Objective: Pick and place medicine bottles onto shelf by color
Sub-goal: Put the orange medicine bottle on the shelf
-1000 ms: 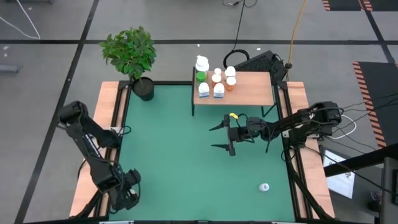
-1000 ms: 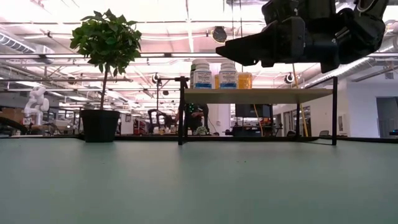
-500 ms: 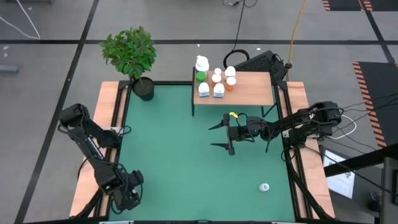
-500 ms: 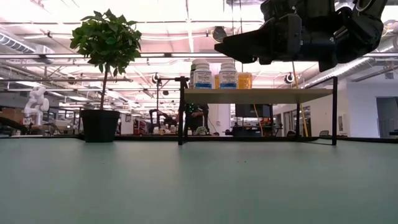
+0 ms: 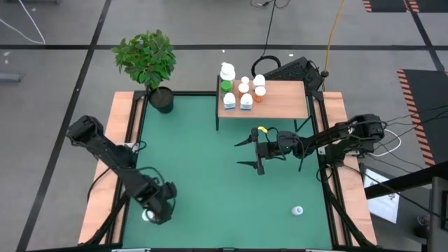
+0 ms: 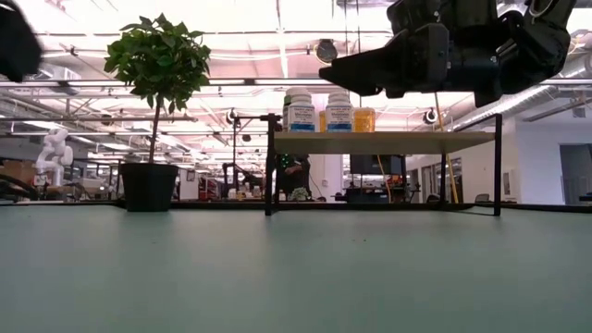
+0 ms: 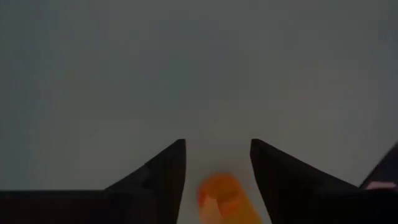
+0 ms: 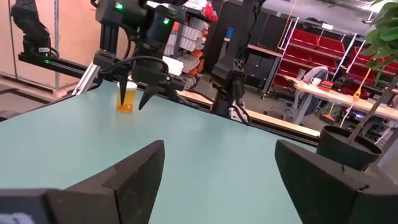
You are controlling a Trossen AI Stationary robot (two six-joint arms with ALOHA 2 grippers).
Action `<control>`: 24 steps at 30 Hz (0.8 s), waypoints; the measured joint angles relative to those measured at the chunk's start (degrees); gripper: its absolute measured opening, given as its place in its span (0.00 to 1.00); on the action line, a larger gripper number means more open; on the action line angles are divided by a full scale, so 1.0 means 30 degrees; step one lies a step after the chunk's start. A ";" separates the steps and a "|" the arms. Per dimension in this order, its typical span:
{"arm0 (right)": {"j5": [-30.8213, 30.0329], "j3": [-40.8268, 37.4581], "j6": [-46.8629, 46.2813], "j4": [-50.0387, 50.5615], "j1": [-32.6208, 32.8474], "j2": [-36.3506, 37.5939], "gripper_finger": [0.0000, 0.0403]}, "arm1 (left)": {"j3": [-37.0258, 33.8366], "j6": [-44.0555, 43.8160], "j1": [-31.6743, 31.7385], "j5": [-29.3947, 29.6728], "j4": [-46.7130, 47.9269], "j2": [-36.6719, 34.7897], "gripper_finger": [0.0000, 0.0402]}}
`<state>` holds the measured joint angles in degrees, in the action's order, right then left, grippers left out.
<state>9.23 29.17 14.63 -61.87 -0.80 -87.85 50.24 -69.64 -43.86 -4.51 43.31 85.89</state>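
While right pincer (image 5: 246,152) hangs released mid-mat, left pincer (image 5: 150,213) straddles orange bottle (image 7: 219,194) near mat's front-left edge; grip unclear.

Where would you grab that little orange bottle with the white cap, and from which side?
Grip the orange bottle by its body, just under the white cap, coming straight down. It stands upright on the mat, round and narrow, so jaws fit either side. The left gripper hangs over it that way.
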 joint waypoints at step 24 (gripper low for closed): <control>0.0000 0.0084 -0.0211 0.0139 -0.0124 0.0000 0.74 | 0.0000 -0.6406 -0.1382 -0.2856 0.0718 0.0000 0.98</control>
<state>9.23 29.42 14.00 -61.45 -1.17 -87.85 50.24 -88.86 -48.00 -13.08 45.46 85.89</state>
